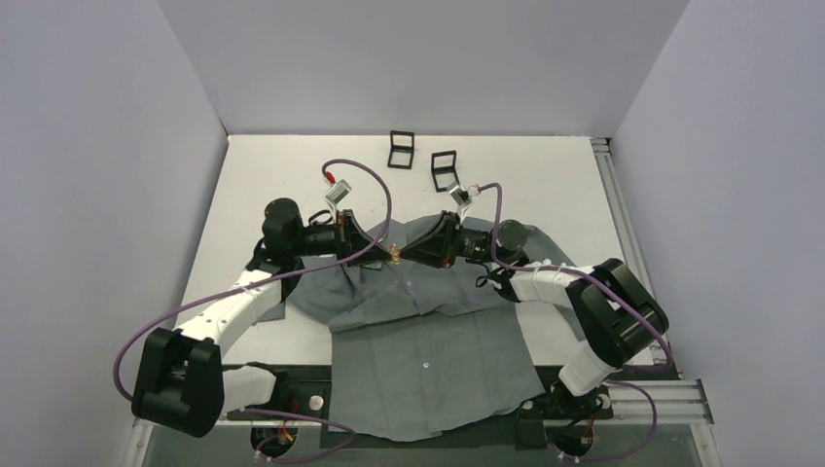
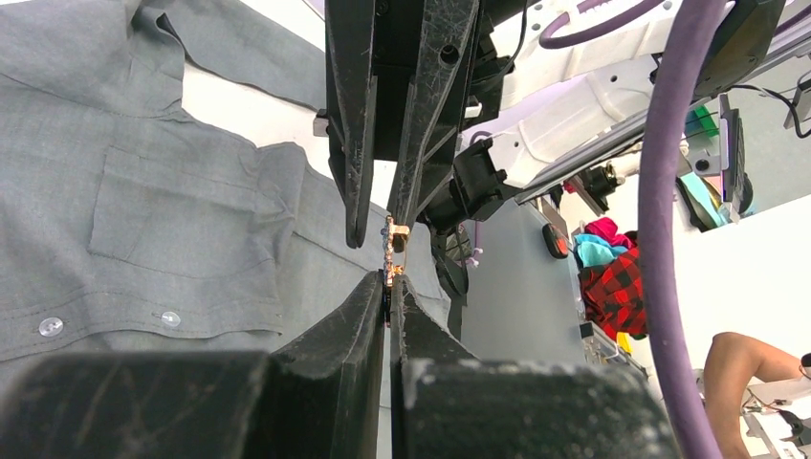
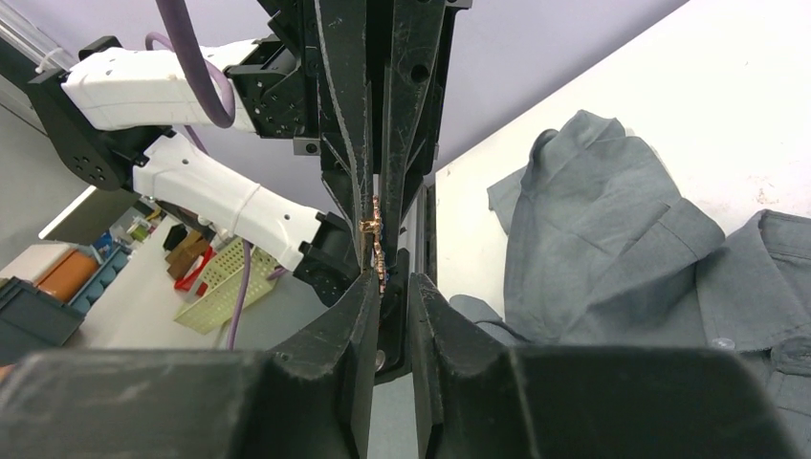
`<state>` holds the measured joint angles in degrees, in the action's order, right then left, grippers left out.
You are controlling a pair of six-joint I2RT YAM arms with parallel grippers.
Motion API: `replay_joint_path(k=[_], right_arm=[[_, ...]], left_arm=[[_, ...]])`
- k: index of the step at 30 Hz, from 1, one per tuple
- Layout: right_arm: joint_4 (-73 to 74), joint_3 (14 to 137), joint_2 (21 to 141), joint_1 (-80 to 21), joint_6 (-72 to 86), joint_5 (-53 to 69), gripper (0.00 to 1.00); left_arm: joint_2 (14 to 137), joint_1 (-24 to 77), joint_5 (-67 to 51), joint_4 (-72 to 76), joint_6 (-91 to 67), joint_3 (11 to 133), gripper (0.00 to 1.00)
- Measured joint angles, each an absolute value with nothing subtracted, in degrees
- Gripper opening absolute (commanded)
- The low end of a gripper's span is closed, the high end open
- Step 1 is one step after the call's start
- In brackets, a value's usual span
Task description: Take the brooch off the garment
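the brooch (image 2: pixel 392 251) stands edge-on, its lower edge pinched in the closed left gripper (image 2: pixel 389 279); the right gripper (image 3: pixel 392 280) straddles it, jaws slightly apart, above the shirt (image 2: pixel 143 210).

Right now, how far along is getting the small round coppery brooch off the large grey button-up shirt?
Looks done: the small coppery brooch sits edge-on in mid-air, no cloth around it, above the grey button-up shirt. In hand: the left gripper is shut on its edge, and the right gripper brackets it with jaws apart. Left: carrying it clear and setting it down.
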<state>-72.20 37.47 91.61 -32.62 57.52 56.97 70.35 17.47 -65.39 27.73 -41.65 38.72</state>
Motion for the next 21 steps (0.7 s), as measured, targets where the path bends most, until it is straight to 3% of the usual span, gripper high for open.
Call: replay_joint_path(k=[9,11,12,13,14,16,17,21], right_arm=[[-71.42,37.47,91.57,-33.06,56.05,56.95,0.0],[-71.33,37.47,91.44,-33.04,55.88,56.95,0.0],[-71.07,37.47,91.37,-33.04,55.68,56.9,0.0],[-70.57,37.47,91.26,-33.04,55.22,56.84,0.0],[-69.65,37.47,91.09,-32.97,54.63,56.77,0.0],[-66.72,37.47,90.08,-32.58,52.56,56.53,0.0],[-64.69,37.47,89.21,-32.38,51.0,56.42,0.0],[-50.83,38.68,84.25,-30.48,40.32,55.7,0.0]], left_arm=[[70.35,17.45,-65.08,27.68,-41.56,38.33,0.03],[70.35,17.45,-64.93,27.49,-41.19,38.33,0.23],[70.35,17.45,-64.97,27.16,-40.64,38.33,0.4],[70.32,17.45,-64.97,26.55,-40.01,38.35,0.48],[70.32,17.45,-64.99,25.8,-39.35,38.39,0.63],[70.3,17.19,-64.88,24.01,-38.15,38.57,0.78],[70.28,16.82,-64.77,22.9,-37.76,38.68,0.97],[70.15,13.3,-64.2,19.62,-36.16,39.42,0.96]])
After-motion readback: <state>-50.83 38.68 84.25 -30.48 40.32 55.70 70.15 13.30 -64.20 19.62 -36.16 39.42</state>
